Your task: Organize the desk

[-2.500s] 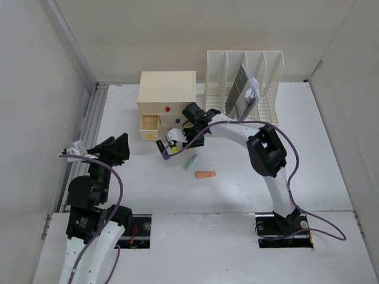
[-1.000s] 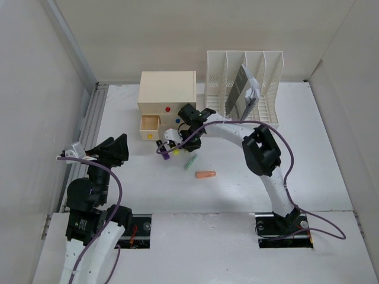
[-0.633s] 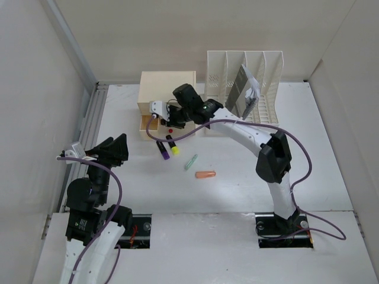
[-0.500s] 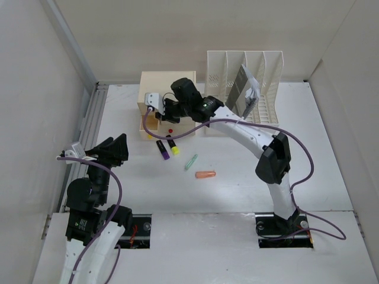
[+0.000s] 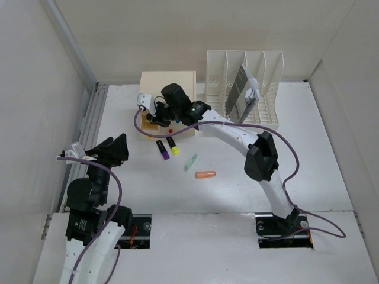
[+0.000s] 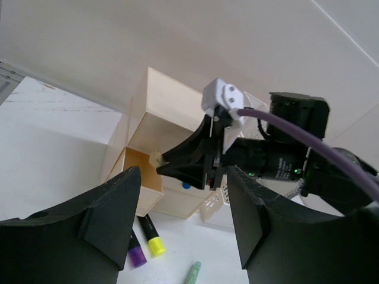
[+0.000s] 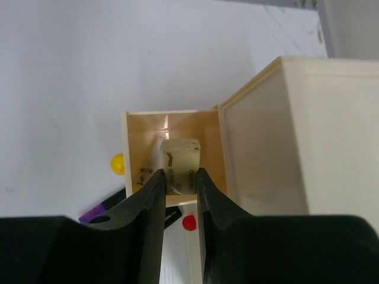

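Observation:
My right gripper (image 7: 180, 177) is shut on a small cream block (image 7: 180, 158) and holds it over the open drawer (image 7: 137, 127) with the yellow knob (image 7: 117, 164) of the cream drawer box (image 5: 167, 87). In the top view the right gripper (image 5: 155, 115) hangs at the box's left front. My left gripper (image 6: 185, 225) is open and empty, raised at the near left (image 5: 115, 148), facing the box. A purple highlighter (image 5: 160, 149), a yellow highlighter (image 5: 173, 147), a green pen (image 5: 190, 161) and an orange piece (image 5: 205, 174) lie on the white desk (image 5: 320, 154).
A white slotted file rack (image 5: 246, 83) with a grey notebook (image 5: 241, 92) stands right of the drawer box. Red (image 7: 189, 223) and blue knobs mark the box's other drawers. White walls close in the left, back and right sides.
My right gripper has swung from the desk beside the highlighters up and back-left to over the open drawer. The two highlighters now lie uncovered on the desk. The left arm has hardly moved.

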Robot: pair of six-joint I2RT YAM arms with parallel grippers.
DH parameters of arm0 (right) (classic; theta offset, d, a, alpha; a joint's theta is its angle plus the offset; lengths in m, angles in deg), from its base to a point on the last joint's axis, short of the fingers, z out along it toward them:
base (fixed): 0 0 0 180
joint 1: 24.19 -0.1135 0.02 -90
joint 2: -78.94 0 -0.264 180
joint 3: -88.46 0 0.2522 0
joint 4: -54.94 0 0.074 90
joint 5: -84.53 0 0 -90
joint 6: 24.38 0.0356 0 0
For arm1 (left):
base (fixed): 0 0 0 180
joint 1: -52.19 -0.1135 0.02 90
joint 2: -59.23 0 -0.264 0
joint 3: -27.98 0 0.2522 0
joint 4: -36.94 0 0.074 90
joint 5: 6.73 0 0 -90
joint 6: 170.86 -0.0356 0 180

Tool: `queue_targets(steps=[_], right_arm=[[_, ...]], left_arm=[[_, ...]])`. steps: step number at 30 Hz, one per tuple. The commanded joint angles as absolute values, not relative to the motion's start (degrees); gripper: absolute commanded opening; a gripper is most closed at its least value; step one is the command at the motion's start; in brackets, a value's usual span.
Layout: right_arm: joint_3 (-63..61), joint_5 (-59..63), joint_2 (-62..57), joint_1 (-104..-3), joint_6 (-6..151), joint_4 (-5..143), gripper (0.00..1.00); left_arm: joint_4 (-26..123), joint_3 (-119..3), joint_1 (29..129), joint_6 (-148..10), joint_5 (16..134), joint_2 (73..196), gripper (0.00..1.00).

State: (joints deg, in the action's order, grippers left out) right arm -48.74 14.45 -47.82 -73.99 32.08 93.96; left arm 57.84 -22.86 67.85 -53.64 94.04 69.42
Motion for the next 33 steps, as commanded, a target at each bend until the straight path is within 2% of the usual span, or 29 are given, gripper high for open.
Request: queue_targets(steps=[1, 4, 5, 6, 7, 9, 12, 14, 15, 16, 17, 18, 23, 26, 33], right_arm=[[-52.4, 11.8, -49.3, -74.8, 35.4, 89.6, 0.09], [-52.9, 9.9, -49.8, -74.8, 36.1, 89.6, 0.21], [-52.9, 9.9, -49.8, -74.8, 36.6, 89.6, 0.30], [-52.9, 9.9, -49.8, -74.8, 36.6, 89.6, 0.44], [-52.9, 9.9, -49.8, -74.8, 36.6, 89.6, 0.48], [-52.9, 9.9, -49.3, -74.8, 36.6, 89.6, 0.52], [-52.9, 9.9, -48.6, -74.8, 37.2, 89.6, 0.52], [-52.9, 11.3, -48.1, -74.8, 37.2, 89.6, 0.44], [-52.9, 12.6, -48.1, -74.8, 37.8, 89.6, 0.35], [-52.9, 14.8, -48.1, -74.8, 37.8, 90.1, 0.16], [-52.9, 16.1, -48.1, -74.8, 37.8, 90.8, 0.06], [-52.9, 17.5, -48.1, -74.8, 37.8, 91.4, 0.00], [-52.9, 33.9, -48.1, -74.8, 33.6, 96.5, 0.00], [-53.5, 38.9, -48.7, -74.8, 31.0, 100.8, 0.00], [-52.1, 32.9, -49.8, -74.8, 31.9, 100.8, 0.00]], left_arm=[[55.6, -22.9, 67.8, -54.2, 94.3, 68.7, 0.57], [56.2, -22.9, 67.8, -54.2, 94.3, 68.7, 0.57], [56.2, -22.9, 67.8, -54.2, 94.3, 68.7, 0.57], [56.2, -22.9, 67.8, -54.2, 94.3, 68.7, 0.57], [56.2, -22.9, 67.8, -54.2, 94.3, 68.7, 0.57], [56.2, -22.9, 67.8, -54.2, 94.3, 69.2, 0.57], [56.2, -22.9, 67.8, -54.2, 94.3, 69.2, 0.57], [56.2, -22.9, 67.8, -54.2, 94.3, 69.2, 0.57], [56.2, -22.9, 67.8, -54.2, 94.3, 69.2, 0.57], [56.2, -22.9, 67.8, -54.2, 94.3, 69.2, 0.57], [56.2, -22.9, 67.8, -54.2, 94.3, 69.2, 0.57], [56.2, -22.9, 67.8, -54.2, 94.3, 69.2, 0.57], [56.2, -22.9, 67.8, -54.2, 94.3, 69.2, 0.57], [56.2, -22.9, 67.8, -54.2, 94.3, 69.2, 0.57], [56.2, -22.9, 67.8, -54.2, 94.3, 69.2, 0.57]])
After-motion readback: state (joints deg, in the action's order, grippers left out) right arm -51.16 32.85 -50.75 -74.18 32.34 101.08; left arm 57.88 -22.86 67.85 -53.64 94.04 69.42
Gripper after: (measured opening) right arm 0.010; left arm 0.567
